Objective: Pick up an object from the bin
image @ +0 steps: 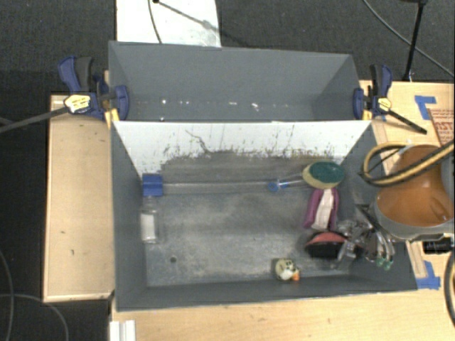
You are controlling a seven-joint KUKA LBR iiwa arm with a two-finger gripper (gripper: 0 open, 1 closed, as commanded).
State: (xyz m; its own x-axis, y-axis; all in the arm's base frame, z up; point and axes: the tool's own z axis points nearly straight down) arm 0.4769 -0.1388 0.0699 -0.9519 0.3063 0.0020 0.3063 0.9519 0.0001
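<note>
My gripper (361, 243) is low in the bin's right front corner, reaching in from the right. Its tip is right next to a black and red object (324, 246) lying on the floor there; whether they touch I cannot make out. Just behind that lies a purple and pink item (321, 207), pointing towards the back. A small white and orange toy (286, 269) rests at the front wall, a little left of the gripper.
A long clear-handled tool with a teal round head (324, 174) lies along the back of the floor. At the left lies a clear small bottle with a blue cap (148, 217). The arm's orange cover and cables hang over the right rim.
</note>
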